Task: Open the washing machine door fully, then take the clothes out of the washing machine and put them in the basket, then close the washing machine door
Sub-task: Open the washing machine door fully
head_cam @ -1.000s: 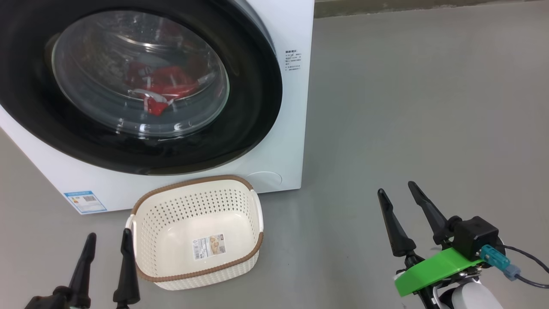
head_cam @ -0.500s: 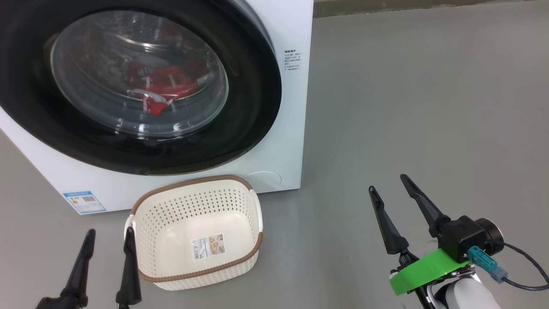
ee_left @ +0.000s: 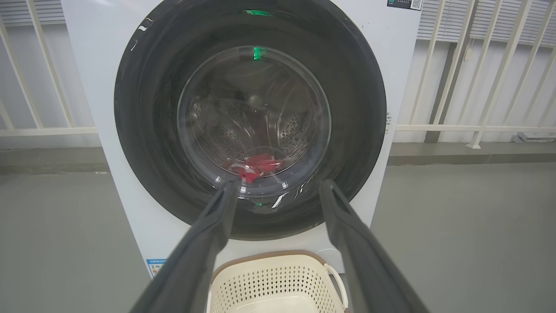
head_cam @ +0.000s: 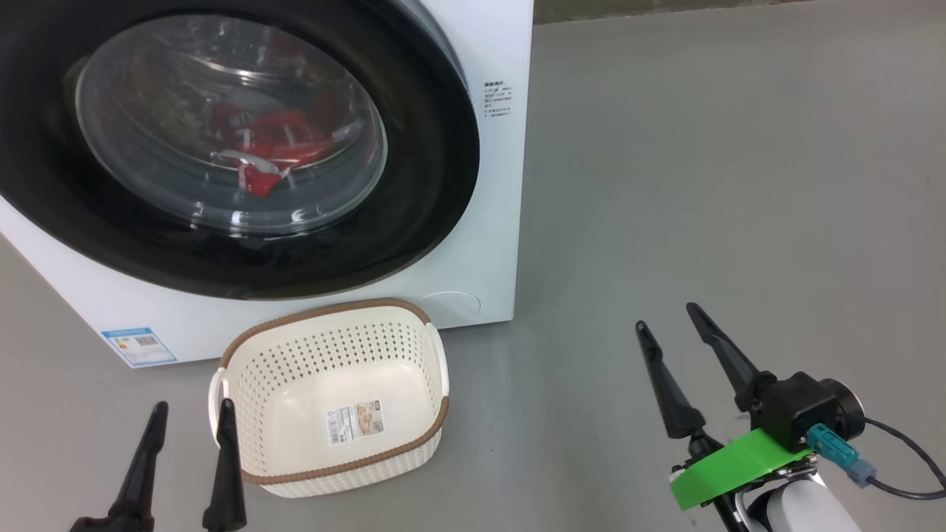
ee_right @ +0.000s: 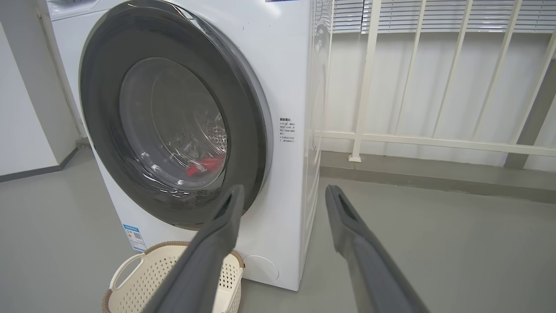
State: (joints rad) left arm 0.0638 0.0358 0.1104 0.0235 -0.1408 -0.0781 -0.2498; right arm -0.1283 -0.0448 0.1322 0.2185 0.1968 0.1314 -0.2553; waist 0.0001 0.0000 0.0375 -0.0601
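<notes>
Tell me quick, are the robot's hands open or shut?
Left hand: open, holding nothing.
Right hand: open, holding nothing.

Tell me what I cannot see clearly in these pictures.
- Head view: the clothes lie behind the washing machine door glass and reflections; their number is unclear.
- Head view: the left edge cuts off that door.
- Head view: the blue label print is too small.
- Left wrist view: the bottom edge and left claw cut off the basket.
</notes>
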